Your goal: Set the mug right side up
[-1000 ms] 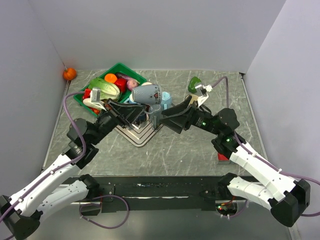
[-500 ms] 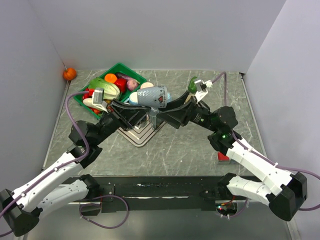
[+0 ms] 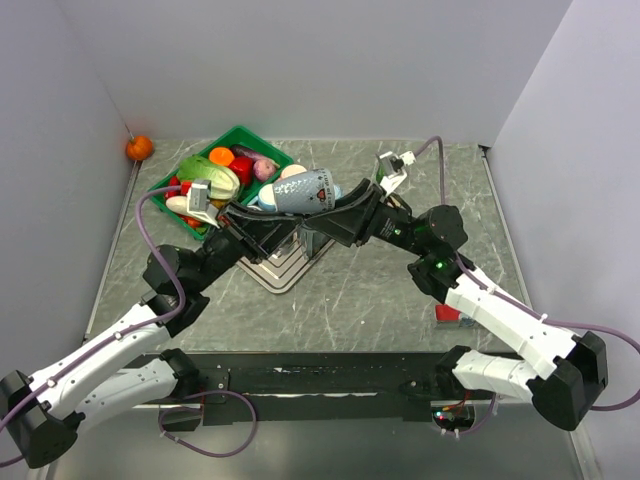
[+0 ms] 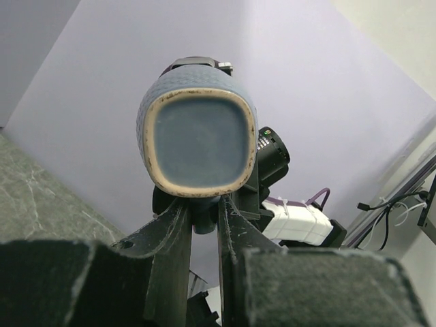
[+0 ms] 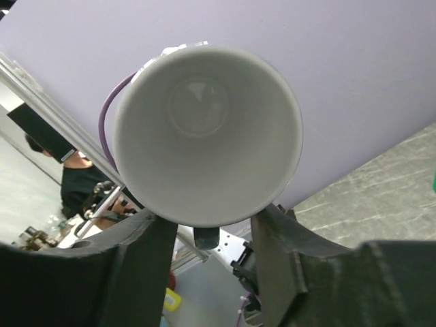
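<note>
Two arms meet at the mug (image 3: 300, 190), lying sideways in the air above the bench (image 3: 380, 290). Left fingers (image 4: 170, 235) pinch narrowly what seems its handle; right fingers (image 5: 279, 252) flank the rim, contact I cannot tell. Glazed ceramic, I judge: stiff, heavy, slippery, breakable; best held across the wall.

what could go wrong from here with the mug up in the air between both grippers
1. The mug lies sideways in the air, and the left gripper pinches only a small part under it; letting go early would likely drop it.
2. The right gripper flanks just the lower rim of the mouth; whether it presses is unclear, so the mug might slip.
3. The green basket sits close by; a swing could hit it.
</note>
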{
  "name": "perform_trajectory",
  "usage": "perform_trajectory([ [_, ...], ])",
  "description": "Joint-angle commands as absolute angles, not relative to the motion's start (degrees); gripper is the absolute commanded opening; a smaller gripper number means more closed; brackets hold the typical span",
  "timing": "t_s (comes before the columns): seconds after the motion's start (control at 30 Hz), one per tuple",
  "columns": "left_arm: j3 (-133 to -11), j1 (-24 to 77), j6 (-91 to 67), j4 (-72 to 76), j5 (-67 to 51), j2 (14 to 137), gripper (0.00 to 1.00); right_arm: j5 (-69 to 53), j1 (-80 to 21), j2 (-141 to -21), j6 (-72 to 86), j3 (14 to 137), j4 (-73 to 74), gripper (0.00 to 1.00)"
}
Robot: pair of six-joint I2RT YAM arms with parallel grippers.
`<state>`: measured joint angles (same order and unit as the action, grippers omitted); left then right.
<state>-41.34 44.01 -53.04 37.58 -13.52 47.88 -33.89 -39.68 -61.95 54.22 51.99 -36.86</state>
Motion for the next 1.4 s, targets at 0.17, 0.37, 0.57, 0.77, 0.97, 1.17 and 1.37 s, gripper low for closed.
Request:
perform_trajectory([
  [0.17, -40.87, 46.75, -50.28, 42.98, -12.83, 48.25, 0.01, -33.22, -40.69, -63.1, 57.57, 54.41, -40.08, 0.21],
  [0.37, -40.87, 47.2, -49.48, 40.79, -11.43, 47.46, 0.01, -29.8, -40.69, -61.97, 55.64, 54.23, -35.95, 0.0],
  [0.57, -41.22, 47.2, -47.38, 37.01, -9.93, 46.32, 0.73, -22.78, -40.7, -58.19, 47.49, 55.28, -25.96, 0.0],
  [0.77, -44.03, 47.2, -43.08, 23.66, -6.34, 44.74, 0.96, -8.57, -40.26, -53.62, 33.61, 60.46, -4.73, 0.0],
  [0.97, -44.56, 47.2, -41.22, 11.18, 2.63, 41.41, 0.96, 8.16, -34.12, -56.5, 22.69, 67.15, 15.98, 0.0],
  [1.17, -44.56, 47.2, -41.66, 4.75, 8.43, 40.78, 0.96, 16.5, -22.16, -63.52, 18.56, 63.64, 20.56, 0.0],
  [1.37, -45.35, 47.2, -42.71, 0.18, 11.07, 43.24, 0.96, 21.88, -16.35, -72.4, 18.28, 60.38, 20.12, 0.0],
])
